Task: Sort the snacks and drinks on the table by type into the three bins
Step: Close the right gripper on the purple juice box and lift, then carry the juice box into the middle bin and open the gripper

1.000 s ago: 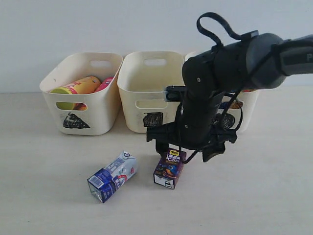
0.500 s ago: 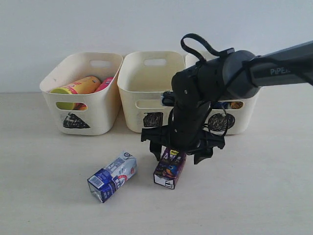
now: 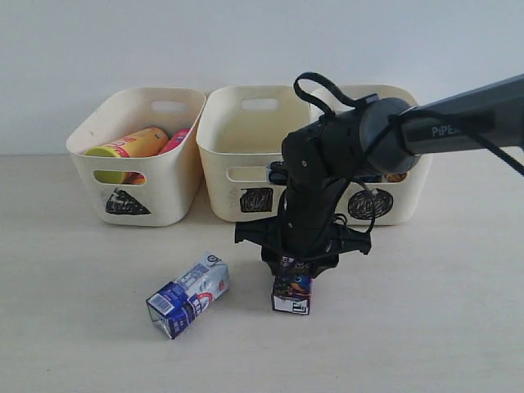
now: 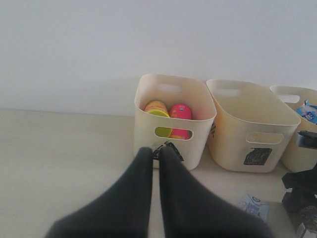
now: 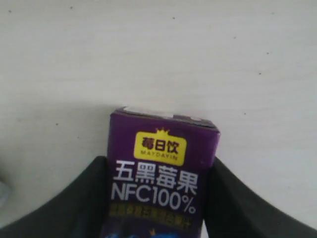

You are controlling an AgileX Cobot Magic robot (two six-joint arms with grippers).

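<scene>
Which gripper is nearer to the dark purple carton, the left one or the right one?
Right. The right gripper straddles the purple carton; the left gripper hangs far off, facing the triangle bin.

purple carton (image 5: 163,168) "NFC100%", arm (image 3: 458,123) "PiPER"

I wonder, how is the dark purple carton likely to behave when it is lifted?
The purple carton is boxy with flat sides, so it should not roll; the fingers of the right gripper flank two flat faces. Its printed skin looks glossy, so it might slip, and squeezing may dent it.
</scene>
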